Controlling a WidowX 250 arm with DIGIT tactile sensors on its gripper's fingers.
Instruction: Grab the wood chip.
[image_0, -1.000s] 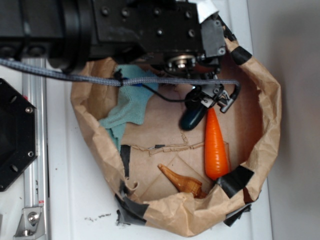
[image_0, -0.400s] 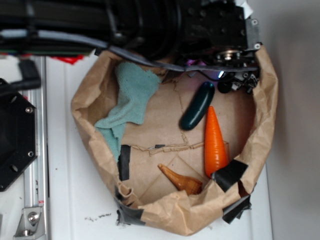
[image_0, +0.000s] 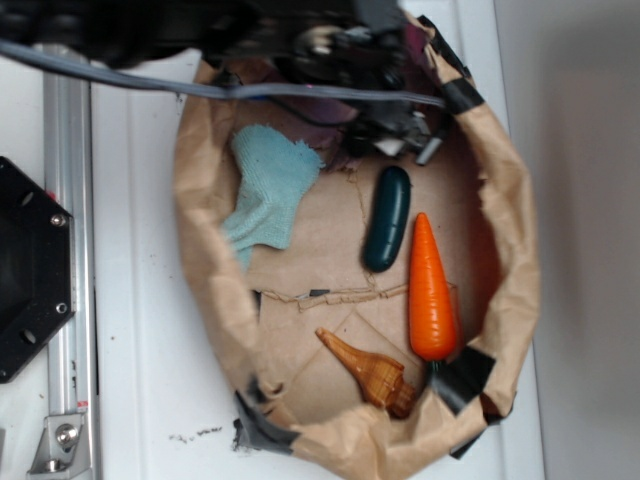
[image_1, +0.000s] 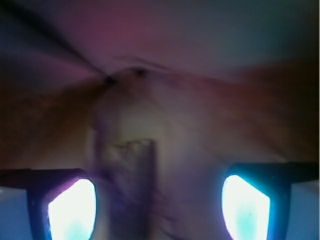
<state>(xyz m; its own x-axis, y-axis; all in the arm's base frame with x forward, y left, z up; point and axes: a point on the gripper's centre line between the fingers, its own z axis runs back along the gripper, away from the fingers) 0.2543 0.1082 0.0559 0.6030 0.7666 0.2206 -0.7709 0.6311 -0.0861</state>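
In the wrist view a dark, streaky, elongated sliver with a jagged top, the wood chip (image_1: 132, 185), lies on the brown paper floor between my two glowing pads, nearer the left one (image_1: 72, 210). My gripper (image_1: 159, 207) is open, with the pads wide apart and nothing held. In the exterior view my gripper (image_0: 400, 138) is blurred at the back of the paper-walled bin (image_0: 205, 260), just above the cucumber's far end. The arm hides the wood chip in that view.
Inside the bin lie a teal cloth (image_0: 268, 190), a dark green cucumber (image_0: 388, 217), an orange carrot (image_0: 432, 290) and a glossy orange-brown cone (image_0: 365, 368). A metal rail (image_0: 65, 250) and a black plate (image_0: 25, 270) are at the left.
My arm and gripper have moved left along the back of the bin, from its right back corner to above the cucumber's end. The paper walls have shifted shape.
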